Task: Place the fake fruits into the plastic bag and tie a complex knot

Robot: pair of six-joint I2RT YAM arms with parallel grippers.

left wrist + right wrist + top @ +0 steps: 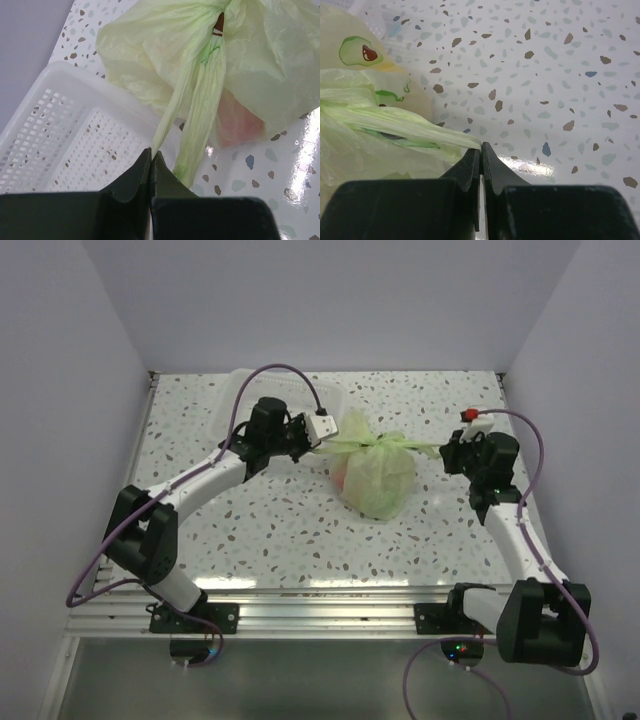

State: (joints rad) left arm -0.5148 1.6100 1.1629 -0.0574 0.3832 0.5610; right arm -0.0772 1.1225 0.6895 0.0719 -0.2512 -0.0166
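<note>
On the left, my left gripper [322,430] has its fingers pressed together on a thin handle strand of the plastic bag [378,478], just beside the white basket [45,135]. The bag sits on the table [250,530] between the arms, its knot [377,443] bunched on top, a reddish fake fruit [240,125] showing through. On the right, my right gripper [447,452] pinches the opposite handle end, fingers closed on it.

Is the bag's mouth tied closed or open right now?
Closed: the plastic bag is cinched at a knot on top; the left gripper and right gripper each pinch a handle end stretched sideways.
</note>
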